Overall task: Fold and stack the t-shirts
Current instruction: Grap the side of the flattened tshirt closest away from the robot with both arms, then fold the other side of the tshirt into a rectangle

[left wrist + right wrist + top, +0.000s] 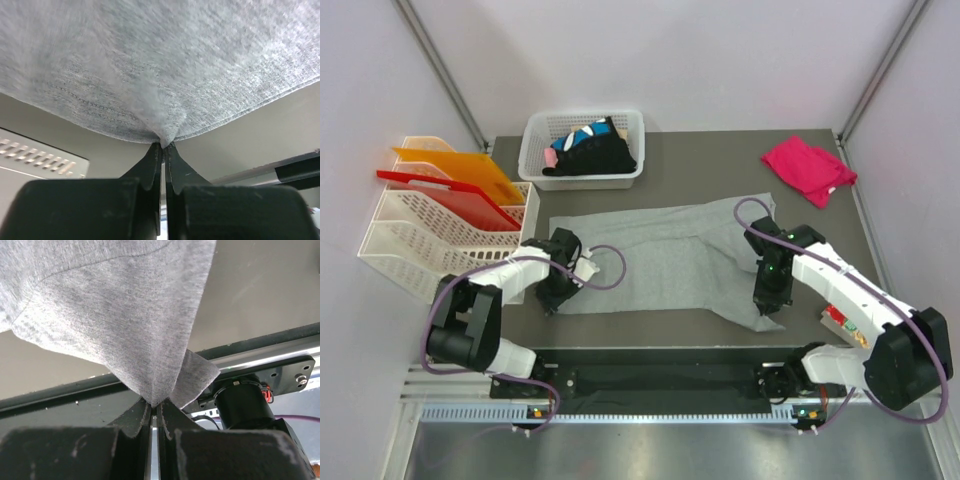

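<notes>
The large light grey t-shirt [655, 255] lies spread across the middle of the table. My left gripper [556, 292] is shut on its near left hem, and the cloth [165, 75] rises from the pinch in the left wrist view. My right gripper [770, 300] is shut on its near right corner, and the cloth [125, 315] is lifted off the table there. The magenta-pink t-shirt [809, 167] lies crumpled at the far right. Black t-shirts with blue-white patches [590, 152] sit in the white basket [535, 138].
A white file rack [410, 245] with orange and red folders stands at the left. A small red patterned packet [840, 320] lies at the right near edge. The table's front rail [280, 347] runs just on the near side of my right gripper.
</notes>
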`<state>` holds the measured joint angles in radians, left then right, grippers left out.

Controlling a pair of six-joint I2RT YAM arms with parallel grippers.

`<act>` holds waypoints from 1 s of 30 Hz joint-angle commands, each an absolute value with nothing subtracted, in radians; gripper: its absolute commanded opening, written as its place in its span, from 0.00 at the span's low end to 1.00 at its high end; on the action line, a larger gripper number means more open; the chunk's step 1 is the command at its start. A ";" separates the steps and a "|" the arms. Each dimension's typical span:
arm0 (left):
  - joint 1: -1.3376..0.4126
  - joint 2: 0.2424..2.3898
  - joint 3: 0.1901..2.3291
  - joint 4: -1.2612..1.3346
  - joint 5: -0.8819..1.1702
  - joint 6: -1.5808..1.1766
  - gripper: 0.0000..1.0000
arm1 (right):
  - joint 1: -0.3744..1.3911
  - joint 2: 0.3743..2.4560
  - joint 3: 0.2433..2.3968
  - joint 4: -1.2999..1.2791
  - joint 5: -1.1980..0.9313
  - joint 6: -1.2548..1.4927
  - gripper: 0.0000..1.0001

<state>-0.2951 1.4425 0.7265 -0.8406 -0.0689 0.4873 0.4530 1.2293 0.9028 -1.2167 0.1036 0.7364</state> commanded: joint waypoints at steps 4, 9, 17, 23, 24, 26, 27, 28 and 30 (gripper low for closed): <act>-0.290 1.312 0.799 -0.906 -0.064 0.613 0.00 | 0.446 1.066 0.891 -1.356 0.080 0.718 0.00; -0.288 1.252 0.822 -1.038 -0.081 0.675 0.00 | 0.452 0.979 0.897 -1.451 0.017 0.703 0.00; -0.290 1.203 0.851 -1.100 -0.101 0.680 0.00 | 0.465 0.943 0.885 -1.465 -0.126 0.689 0.00; -0.288 1.187 0.859 -0.997 -0.166 0.689 0.00 | 0.465 1.035 1.032 -1.451 -0.098 0.710 0.00; -0.287 1.198 0.861 -0.970 -0.185 0.695 0.00 | 0.463 1.075 1.090 -1.447 -0.091 0.713 0.00; -0.278 1.221 0.868 -0.907 -0.195 0.701 0.00 | 0.459 1.115 1.143 -1.445 -0.075 0.713 0.00; -0.273 1.259 0.883 -0.891 -0.198 0.709 0.00 | 0.454 1.152 1.182 -1.445 -0.075 0.710 0.00; -0.267 1.282 0.891 -0.878 -0.198 0.712 0.00 | 0.446 1.167 1.198 -1.445 -0.069 0.712 0.00; -0.246 1.351 0.922 -0.827 -0.196 0.721 0.00 | 0.434 1.202 1.227 -1.437 -0.063 0.707 0.00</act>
